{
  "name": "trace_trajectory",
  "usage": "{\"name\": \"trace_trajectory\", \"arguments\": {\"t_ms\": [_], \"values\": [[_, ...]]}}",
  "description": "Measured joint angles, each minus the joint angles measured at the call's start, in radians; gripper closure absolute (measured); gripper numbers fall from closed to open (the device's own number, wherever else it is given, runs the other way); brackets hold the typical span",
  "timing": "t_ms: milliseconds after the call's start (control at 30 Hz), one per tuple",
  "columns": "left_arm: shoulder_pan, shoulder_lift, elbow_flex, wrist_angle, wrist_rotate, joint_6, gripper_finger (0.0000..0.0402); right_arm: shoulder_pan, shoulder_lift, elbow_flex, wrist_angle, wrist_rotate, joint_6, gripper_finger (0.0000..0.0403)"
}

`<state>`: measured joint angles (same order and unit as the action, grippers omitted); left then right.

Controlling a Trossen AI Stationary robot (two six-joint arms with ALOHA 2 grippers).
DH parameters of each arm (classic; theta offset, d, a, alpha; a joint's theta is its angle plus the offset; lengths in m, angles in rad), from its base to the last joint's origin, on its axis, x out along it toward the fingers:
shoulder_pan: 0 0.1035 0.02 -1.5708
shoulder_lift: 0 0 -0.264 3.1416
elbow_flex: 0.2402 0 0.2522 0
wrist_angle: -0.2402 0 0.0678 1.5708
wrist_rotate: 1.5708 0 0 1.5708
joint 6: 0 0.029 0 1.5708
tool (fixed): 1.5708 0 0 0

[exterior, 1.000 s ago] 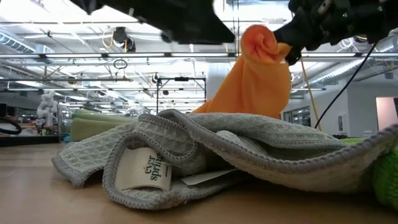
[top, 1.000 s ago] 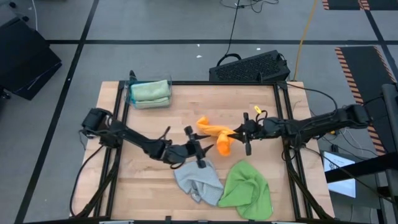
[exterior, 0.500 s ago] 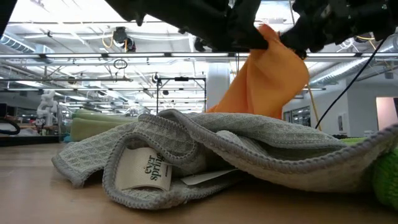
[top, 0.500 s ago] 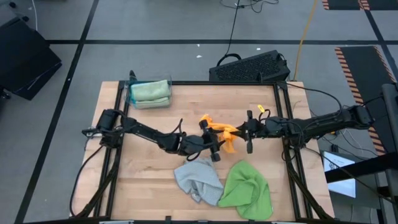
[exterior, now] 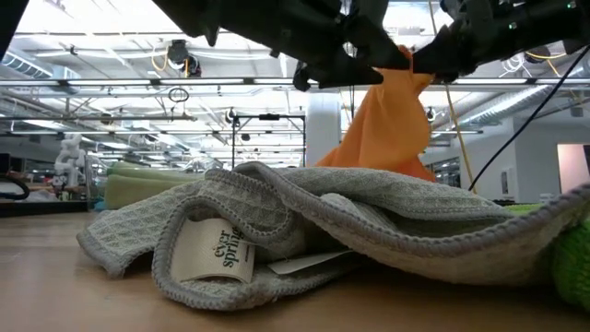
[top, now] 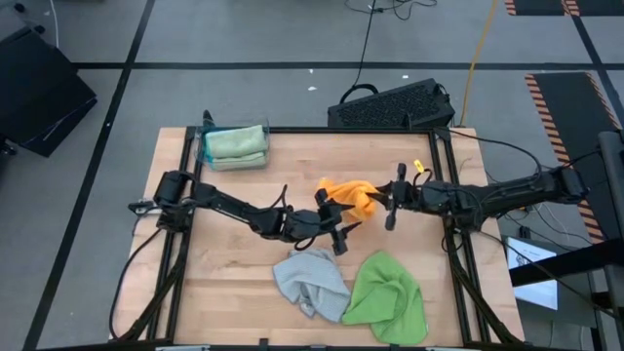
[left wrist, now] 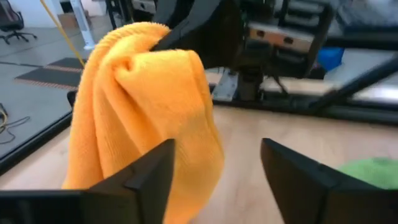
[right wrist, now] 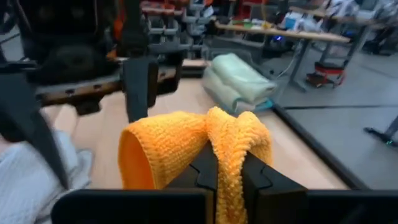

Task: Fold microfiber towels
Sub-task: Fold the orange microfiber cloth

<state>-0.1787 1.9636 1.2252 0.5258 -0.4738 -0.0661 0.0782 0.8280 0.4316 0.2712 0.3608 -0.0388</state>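
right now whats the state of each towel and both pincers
orange microfiber towel: lifted off the table, bunched, hanging from the right pincer
light grey waffle towel: crumpled on the table
bright green towel: crumpled on the table beside the grey one
pale sage green towels: folded, stacked in the clear bin
left pincer: open, beside the orange towel
right pincer: shut on the orange towel

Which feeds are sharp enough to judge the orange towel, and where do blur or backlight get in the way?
High view: even light, orange towel small. Low view: grey towel sharp, arms dark against bright ceiling lights. Left wrist view: towel crisp, own fingers blurred. Right wrist view: right gripper shut on the towel; the room behind is soft.
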Motion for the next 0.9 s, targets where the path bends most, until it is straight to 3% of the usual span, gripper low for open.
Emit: {"name": "trace_trajectory", "arguments": {"t_ms": [167,300,467,633,700,767,900], "values": [[0.004,0.043,0.003,0.095,-0.021,0.030,0.0111,-0.001,-0.031,0.000,0.016,0.064,-0.032,0.0392],[0.020,0.047,0.004,0.107,-0.046,0.005,0.0106,-0.001,-0.037,0.000,0.060,0.059,-0.031,0.0392],[0.029,0.048,0.004,0.145,-0.002,-0.011,0.0105,-0.011,-0.032,0.000,0.089,0.089,-0.030,0.0392],[0.050,0.047,0.004,0.151,-0.085,-0.017,0.0107,-0.019,-0.003,0.000,0.159,0.085,-0.002,0.0392],[0.067,0.047,0.004,0.154,-0.052,-0.013,0.0127,-0.018,0.011,0.000,0.165,0.082,0.012,0.0392],[0.079,0.047,0.004,0.152,-0.001,0.003,0.0174,-0.018,0.023,0.000,0.162,0.081,0.037,0.0392],[0.080,0.047,0.004,0.113,0.011,0.039,0.0327,-0.017,0.035,0.000,0.129,0.052,0.083,0.0392]]}}
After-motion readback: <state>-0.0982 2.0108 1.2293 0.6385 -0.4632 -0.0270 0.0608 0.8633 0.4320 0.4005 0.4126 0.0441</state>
